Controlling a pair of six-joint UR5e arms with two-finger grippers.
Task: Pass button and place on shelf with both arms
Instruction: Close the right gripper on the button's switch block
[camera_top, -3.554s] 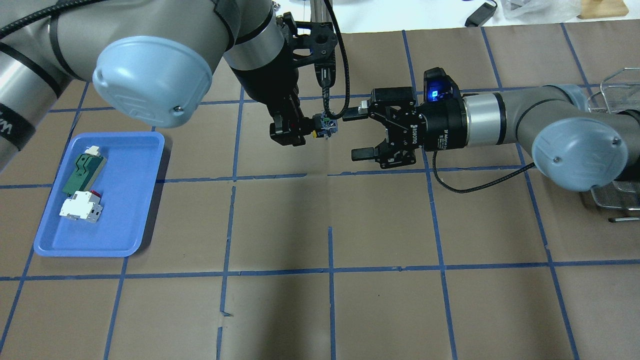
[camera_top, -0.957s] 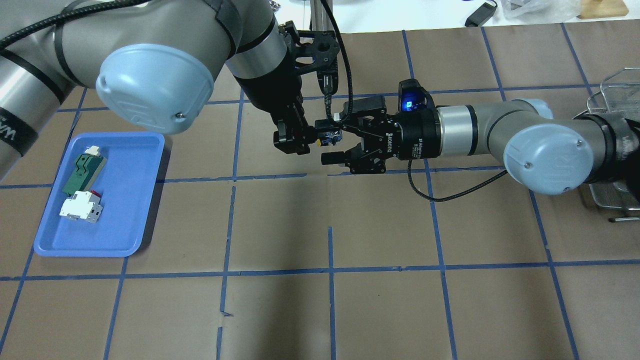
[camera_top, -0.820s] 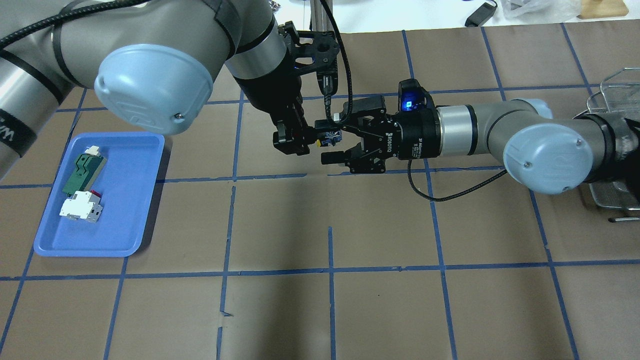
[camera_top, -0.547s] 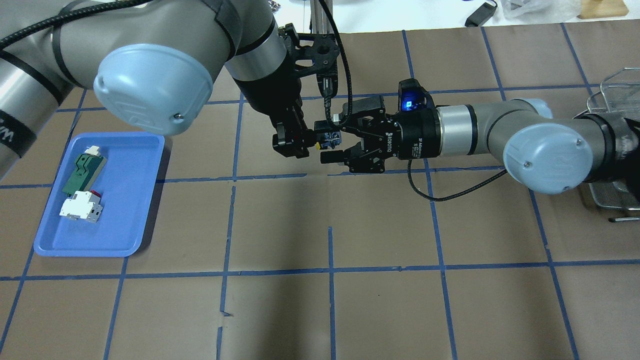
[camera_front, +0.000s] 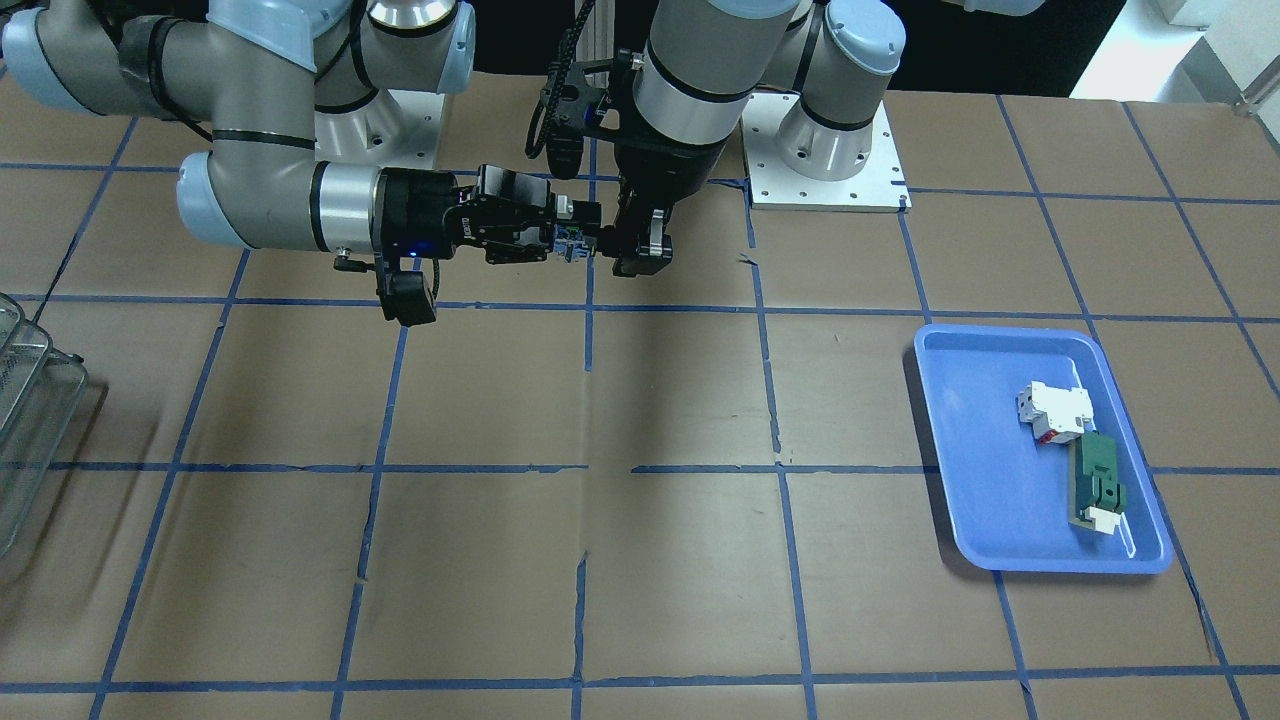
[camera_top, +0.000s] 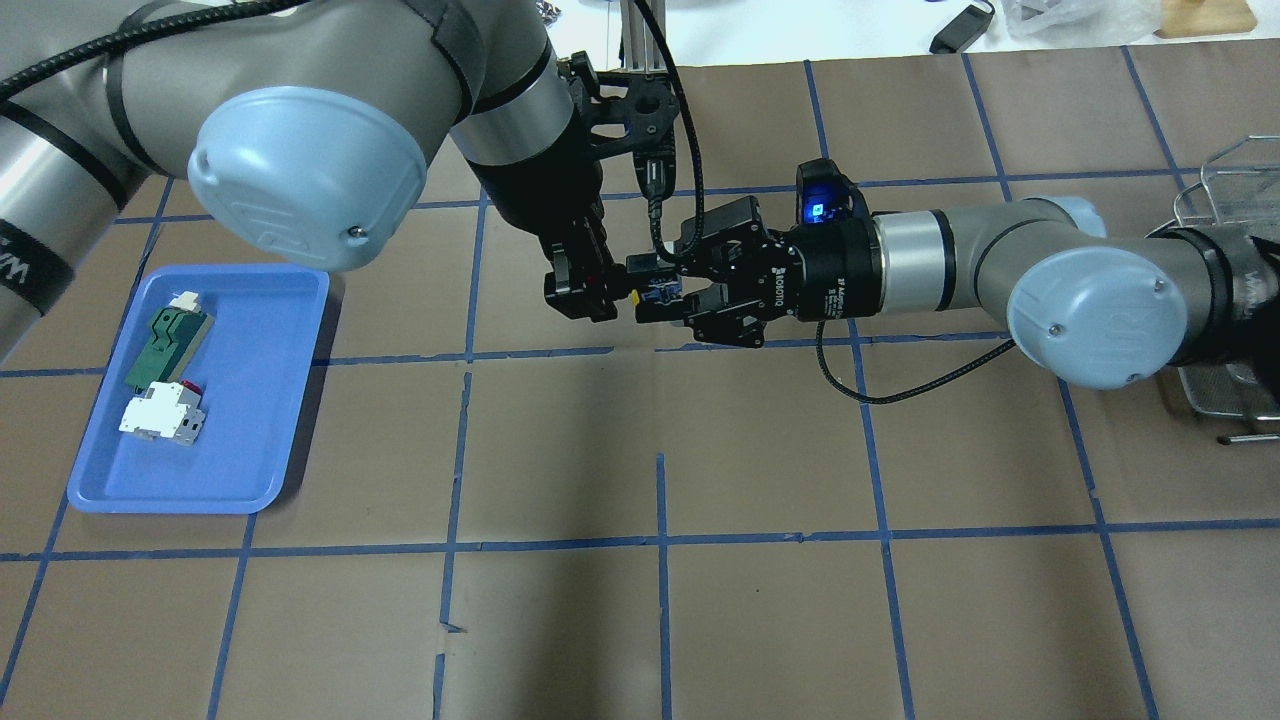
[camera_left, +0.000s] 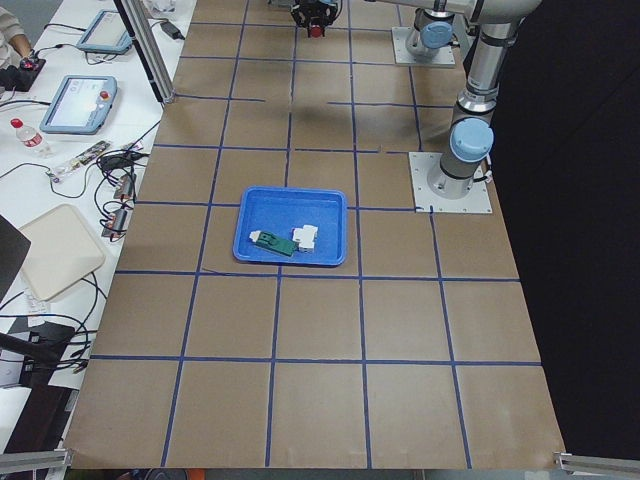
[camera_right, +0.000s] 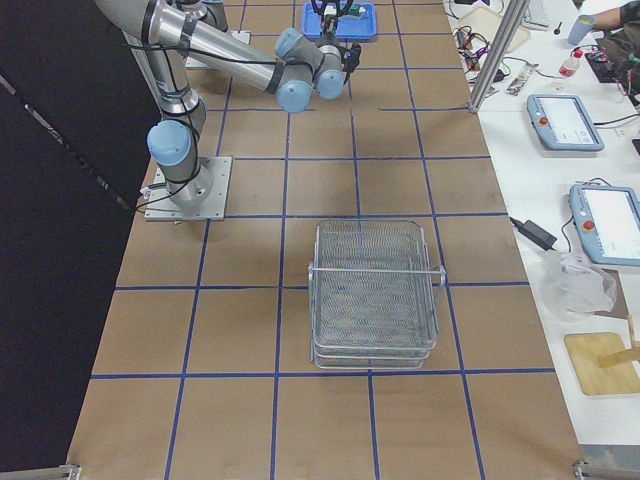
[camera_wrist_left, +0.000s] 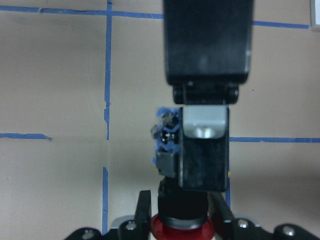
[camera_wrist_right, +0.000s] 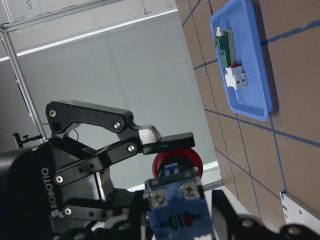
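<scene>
Two grippers are at one button (camera_wrist_right: 176, 206), which hangs in the air between them above the table (camera_top: 760, 620), touching nothing else.

Nearest in the right wrist view is the button's blue-white rear block, with the dark fingers of the right gripper (camera_top: 668, 290) closing on its two sides. Behind the block is the red cap. The left gripper (camera_top: 600, 288) is clenched on that cap end, and the left wrist view shows its fingers flanking the black body just above the cap. Only the left hand therefore grasps the part, while the right is closing on the opposite end.

Judgement: the step in hand is the transfer from left to right.
- The right grip should be confirmed firm on the flat sides of the block before the left lets go.
- The left jaws should open wide first, with both arms stationary.
- The arms should then part along the button's own axis, so the broad cap clears the left fingers without being dragged.
- The right hold will sit at the rear end only, so a sideways pull could pivot the part.

Farther off, the blue tray (camera_top: 262, 385) lies on the left side and the shelf (camera_right: 375, 300) stands well apart at the right end.

Count:
- Arms: two.
- Grippers: two.
- Button: one.
- Shelf: one.
- Tray: one, holding one white block (camera_top: 160, 412) and one green part (camera_top: 168, 335).
</scene>
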